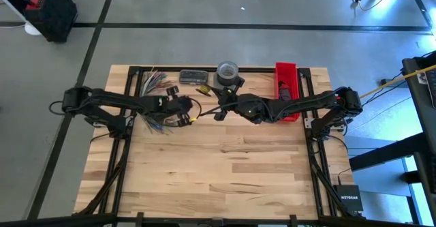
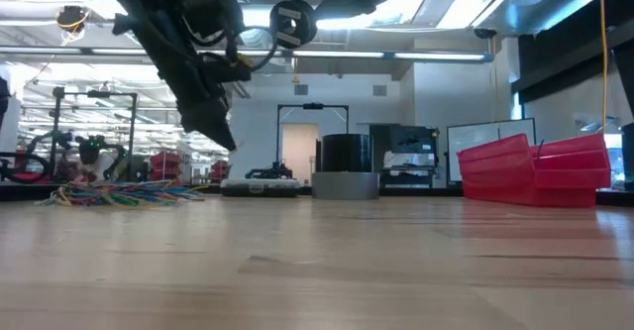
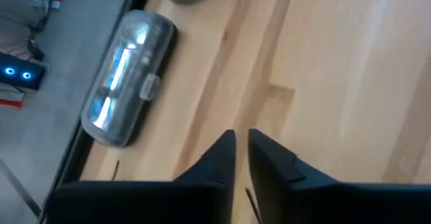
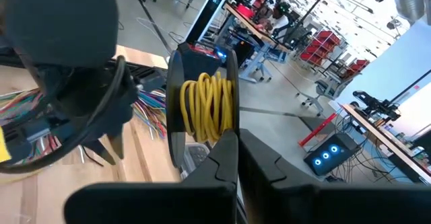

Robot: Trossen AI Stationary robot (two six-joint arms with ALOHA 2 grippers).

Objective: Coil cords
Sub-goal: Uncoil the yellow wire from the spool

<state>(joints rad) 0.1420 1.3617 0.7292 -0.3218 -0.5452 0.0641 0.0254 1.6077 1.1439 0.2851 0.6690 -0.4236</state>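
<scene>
The left gripper [image 3: 241,140] is showing a thin slit between its fingers with bare wood visible through it, and nothing is clearly sitting in the gap, so it is barely parted and gripping nothing. It is hanging above the table [image 1: 218,165] near the back edge, pointing down toward the boards beside a clear plastic case [image 3: 124,76]. The right gripper [image 4: 237,140] is sitting with its fingers pressed together, and it seems to be pinching the lower edge of a black spool [image 4: 176,116], though the contact point is hidden behind the fingertips. A yellow cord [image 4: 207,106] is lying wound in neat turns around that spool's core. In the low view the spool is hanging high above the tabletop, well clear of the wood. The two grippers are facing each other near the middle of the table's back half, close but not touching. The multicoloured cords [image 1: 155,82] are lying in a loose tangle on the back left of the table, partly under the left arm. A grey tape roll [image 1: 227,70] is standing at the back centre, and a red bin [image 1: 287,73] is sitting at the back right under the right arm.
</scene>
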